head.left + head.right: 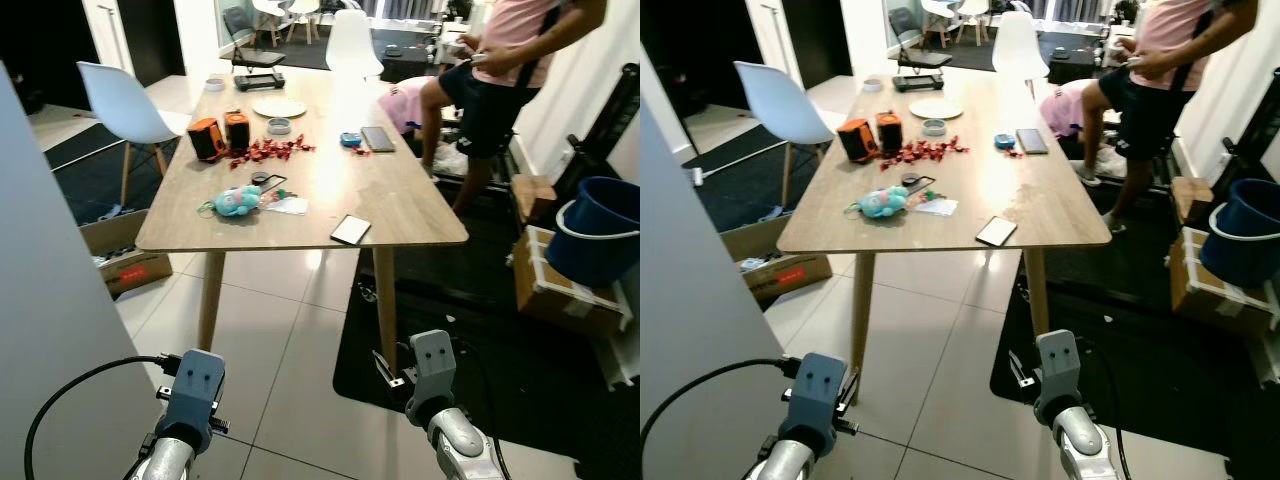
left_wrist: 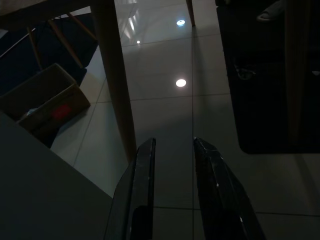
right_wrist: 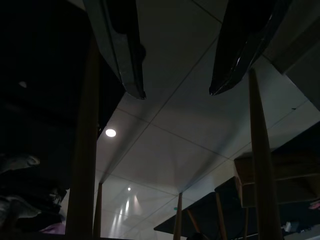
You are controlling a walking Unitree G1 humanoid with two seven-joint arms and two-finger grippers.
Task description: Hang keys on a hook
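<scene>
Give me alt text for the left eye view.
A wooden table stands ahead on pale tiles, holding a blue plush toy, red wrappers and a phone. Both robot arms hang low before it; a person stands at the far right corner.

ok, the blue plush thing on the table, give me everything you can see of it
The blue plush toy looks soft and fuzzy, teal-blue with a pink patch and a green loop or cord at its left end. It lies on its side on the wooden table, near the front left edge, apart from the phone. A small clear packet lies right beside it; a black ring-shaped item sits just behind. Finer details are too small to tell.
</scene>
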